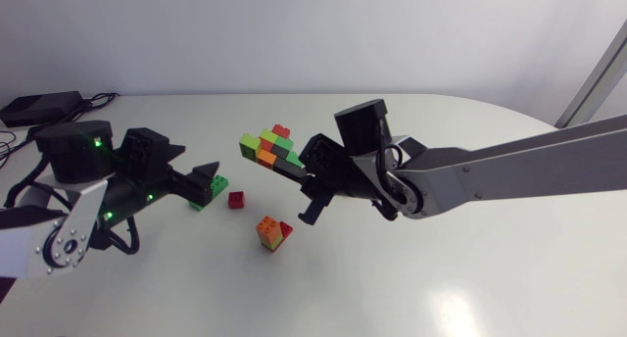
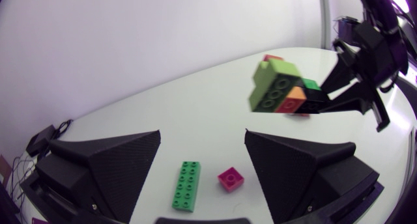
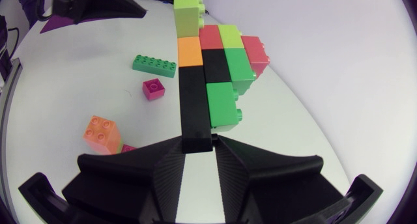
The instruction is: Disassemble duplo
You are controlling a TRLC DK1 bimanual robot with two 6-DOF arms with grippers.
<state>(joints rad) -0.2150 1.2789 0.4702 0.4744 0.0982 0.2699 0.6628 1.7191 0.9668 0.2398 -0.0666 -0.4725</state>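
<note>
**Stack half stripped, next brick waiting to be pulled**

Nearest on the table (image 1: 441,278): an orange brick (image 1: 266,225) on a light-green one, with a red one underneath, already off the build. Just beyond, a small pink brick (image 1: 236,199) and, to its left, a long green brick (image 1: 201,202), lying flat and apart from each other. Above that green brick, the left gripper (image 2: 202,162), fingers spread wide, holding nothing. Farther and to the right, the right gripper (image 3: 195,146), clamped from both sides on the long black brick (image 3: 194,100) that carries the stack (image 3: 225,61). Apparently clear of the table, and aimed toward the left gripper. Still joined there: light green, orange, red, green and black pieces.

Judged mid-task: a few bricks off, most of the build still together. Next, probably: bring the left gripper up to the light-green end brick (image 3: 188,12), close on its two flat sides, then pull or twist it away while the right grip stays firm. Calls for squaring the wide fingers to a tilted stack.
</note>
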